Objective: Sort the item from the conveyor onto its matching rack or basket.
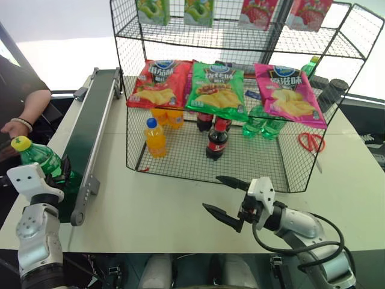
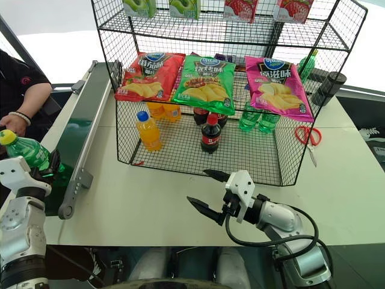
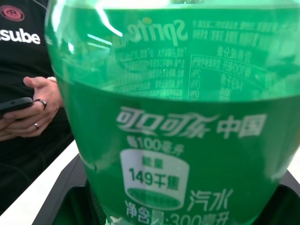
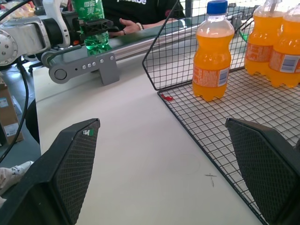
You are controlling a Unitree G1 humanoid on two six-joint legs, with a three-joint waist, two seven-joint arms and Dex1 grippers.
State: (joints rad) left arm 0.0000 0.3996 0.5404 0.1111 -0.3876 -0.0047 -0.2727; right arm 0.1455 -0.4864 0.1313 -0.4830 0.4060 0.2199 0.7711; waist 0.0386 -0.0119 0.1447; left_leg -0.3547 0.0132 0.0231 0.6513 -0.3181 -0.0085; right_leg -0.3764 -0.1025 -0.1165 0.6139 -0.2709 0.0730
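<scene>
The item, a clear-green bottle (image 1: 39, 158) with a yellow cap, tilts over the near end of the conveyor (image 1: 90, 126). My left gripper (image 1: 61, 171) is shut on its lower body. The bottle's green label (image 3: 178, 140) is close up in the left wrist view. The right wrist view shows the same grip on the bottle (image 4: 93, 21) from across the table. My right gripper (image 1: 213, 192) is open and holds nothing. It hovers over the white table just in front of the black wire rack (image 1: 258, 165).
On the rack's floor stand orange drink bottles (image 1: 155, 137), cola bottles (image 1: 217, 142) and green bottles (image 1: 261, 125). Chip bags (image 1: 216, 90) hang above them. Red scissors (image 1: 311, 142) lie at the right. A person's hand (image 3: 44, 93) holds a phone beside the conveyor.
</scene>
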